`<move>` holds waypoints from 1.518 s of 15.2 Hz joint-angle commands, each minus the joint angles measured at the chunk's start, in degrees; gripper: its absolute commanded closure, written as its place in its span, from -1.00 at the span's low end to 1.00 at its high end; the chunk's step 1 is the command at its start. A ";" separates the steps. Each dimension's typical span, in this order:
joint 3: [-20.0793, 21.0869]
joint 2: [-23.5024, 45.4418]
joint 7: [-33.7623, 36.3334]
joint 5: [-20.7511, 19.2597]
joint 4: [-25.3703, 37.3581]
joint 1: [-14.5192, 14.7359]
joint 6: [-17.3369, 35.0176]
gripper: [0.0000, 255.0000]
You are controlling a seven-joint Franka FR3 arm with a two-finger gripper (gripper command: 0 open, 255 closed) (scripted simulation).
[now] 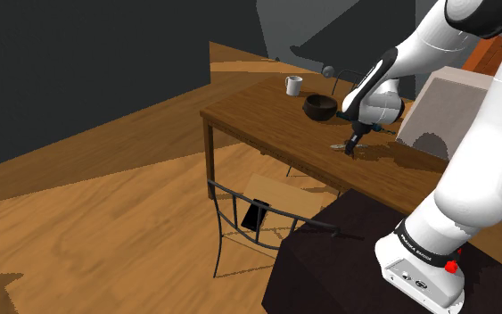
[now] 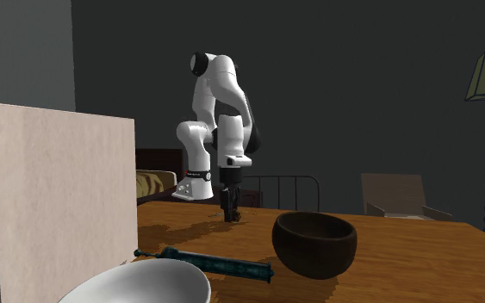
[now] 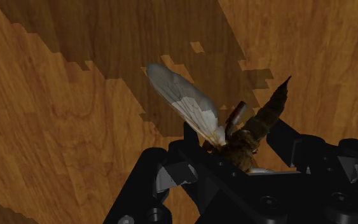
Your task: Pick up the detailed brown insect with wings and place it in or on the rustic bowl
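Note:
The brown insect [image 3: 250,135] with a pale veined wing and a dark tapered abdomen sits clasped between the black fingers of my gripper [image 3: 238,145], which is shut on it. In the shoulder view the gripper [image 1: 354,148] points down at the wooden table [image 1: 267,125], its tips at or just above the surface, with the insect's wing [image 1: 339,145] sticking out beside them. The dark brown rustic bowl [image 1: 318,107] stands a short way beyond the gripper toward the shoulder view's upper left. In the second exterior view the bowl [image 2: 314,244] is in front of the gripper [image 2: 229,213].
A white mug [image 1: 293,86] stands past the bowl near the table's far end. A beige box [image 2: 51,189], a white bowl [image 2: 137,284] and a teal stick-like object [image 2: 206,261] occupy the table's other side. A metal-frame chair [image 1: 249,214] stands by the table's front edge.

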 commanded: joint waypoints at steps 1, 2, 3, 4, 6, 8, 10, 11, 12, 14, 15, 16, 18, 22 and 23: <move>0.00 0.05 0.00 0.00 -0.04 0.00 -0.02 1.00; -0.02 0.02 0.00 -0.02 -0.07 0.00 -0.01 1.00; -0.05 -0.02 0.02 -0.06 -0.10 0.01 -0.02 1.00; -0.03 0.02 0.02 -0.04 -0.06 0.01 -0.03 1.00; -0.01 0.05 0.02 -0.02 -0.02 0.00 -0.04 1.00; 0.01 0.05 0.00 0.00 -0.04 -0.02 -0.02 1.00; -2.07 -1.81 1.99 -2.75 -0.32 1.52 -1.41 1.00; -3.05 -2.76 3.02 -4.18 -0.44 2.22 -2.12 1.00; -3.97 -3.72 4.07 -5.64 -0.53 2.87 -2.84 1.00; -5.61 -5.68 6.20 -8.64 -0.65 3.96 -4.34 1.00; -6.30 -6.67 7.27 -10.14 -0.68 4.40 -5.11 1.00; -6.91 -7.66 8.32 -11.63 -0.69 4.75 -5.90 1.00; -7.85 -9.66 10.36 -14.52 -0.63 5.24 -7.53 1.00; -8.76 -13.57 13.92 -19.61 -0.29 5.48 -11.00 1.00; -8.84 -14.51 14.68 -20.69 -0.16 5.45 -11.91 1.00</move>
